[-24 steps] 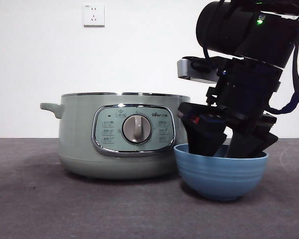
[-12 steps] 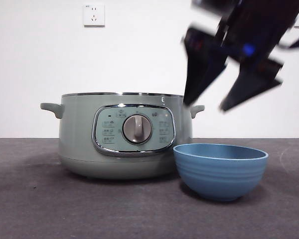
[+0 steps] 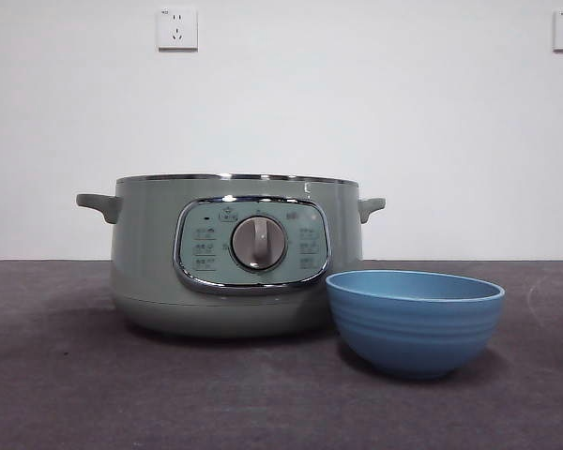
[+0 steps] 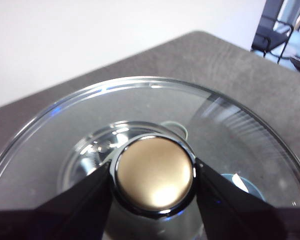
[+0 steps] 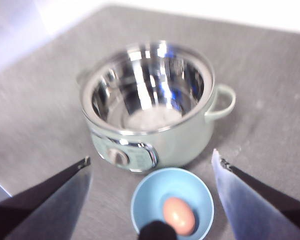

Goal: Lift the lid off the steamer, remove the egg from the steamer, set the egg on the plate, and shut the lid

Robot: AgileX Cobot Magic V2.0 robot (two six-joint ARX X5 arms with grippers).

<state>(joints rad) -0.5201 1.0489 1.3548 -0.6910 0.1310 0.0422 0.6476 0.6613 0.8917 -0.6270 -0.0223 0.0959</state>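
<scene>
The pale green steamer point(image 3: 235, 253) stands open with no lid; its shiny inside shows in the right wrist view point(image 5: 150, 100). The blue plate, a small bowl point(image 3: 415, 319), stands right in front of it. The brown egg point(image 5: 179, 215) lies in the bowl point(image 5: 150, 200). My right gripper point(image 5: 150, 157) is open and empty, high above the steamer and bowl. My left gripper point(image 4: 153, 170) is shut on the knob point(image 4: 155, 172) of the glass lid point(image 4: 80, 130) and holds the lid in the air. Neither gripper shows in the front view.
The grey table point(image 3: 66, 394) runs to a white wall with two sockets point(image 3: 176, 28). A dark chair point(image 4: 272, 35) stands beyond the table's far corner in the left wrist view.
The right gripper, which was down in the blue bowl, rose with open jaws and left the front view upward. The steamer and bowl stayed put.
</scene>
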